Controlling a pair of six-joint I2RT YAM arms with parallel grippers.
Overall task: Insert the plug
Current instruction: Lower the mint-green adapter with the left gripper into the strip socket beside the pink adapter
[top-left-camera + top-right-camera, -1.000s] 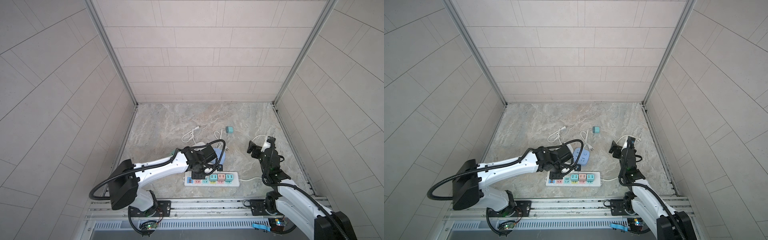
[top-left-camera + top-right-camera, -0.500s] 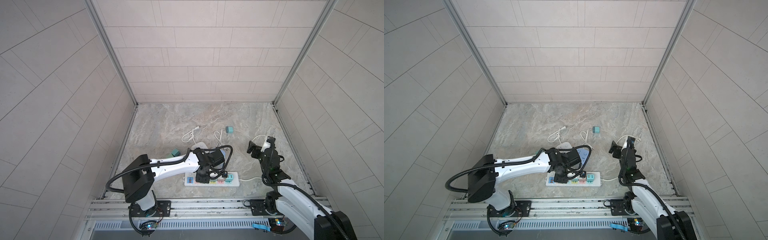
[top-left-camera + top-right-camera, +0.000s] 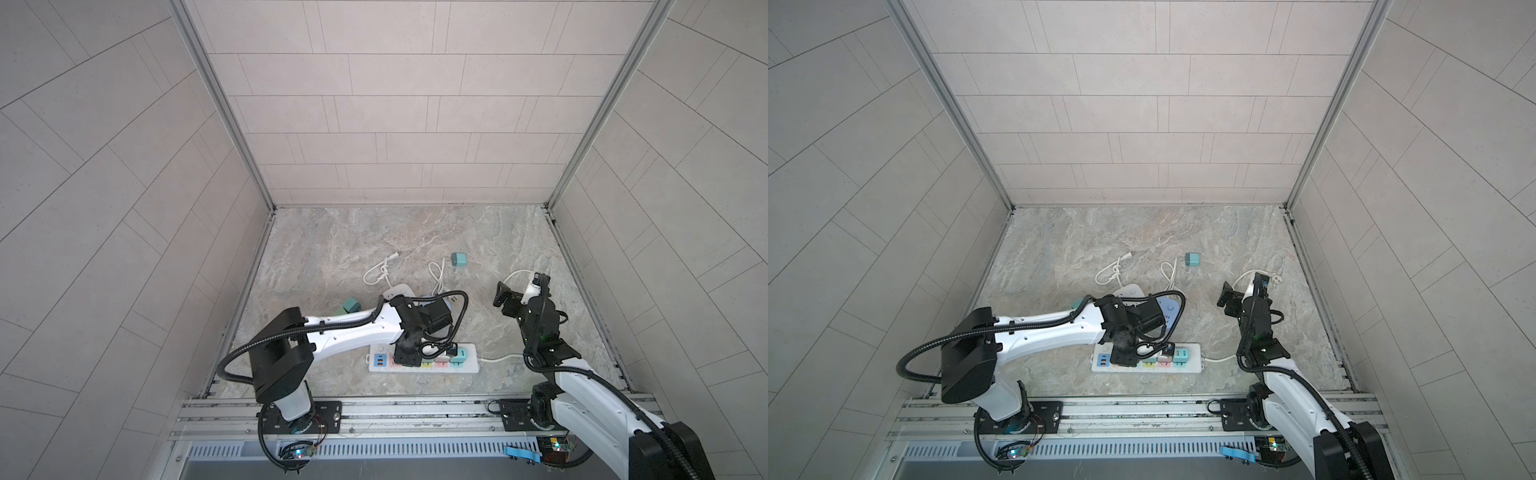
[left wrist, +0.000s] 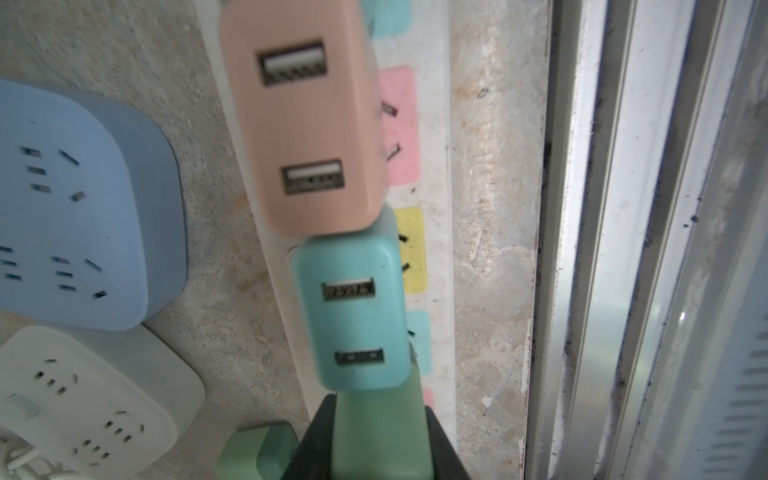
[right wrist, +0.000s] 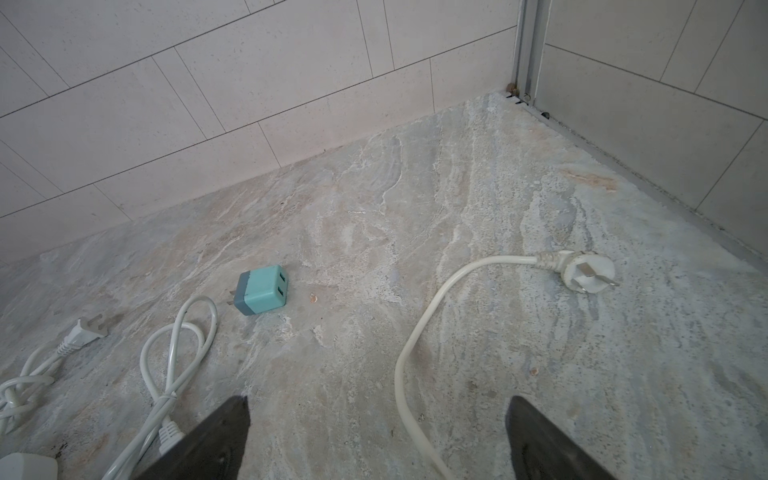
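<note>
Green plug [image 4: 380, 436] sits clamped between the black fingers of the left claw [image 4: 380, 419], which is closed tight on its body. It is held directly over the white power strip [image 4: 436, 199] at the near edge of the surface [image 5: 415, 208], touching or just beside a teal adapter [image 4: 353, 316]. Whether its prongs are in a socket cannot be told. A peach adapter [image 4: 303, 120] stands on the strip beyond the teal one, with pink and yellow socket patches showing beside both. A blue socket block [image 4: 75, 208] and a white socket block [image 4: 83, 395] lie next to the strip. The right claw [image 5: 378, 415] hangs spread wide above the surface, empty, near a white cord [image 5: 415, 340] and well apart from a loose teal adapter [image 5: 262, 295]. Marks inside the USB ports are too blurred to read.
</note>
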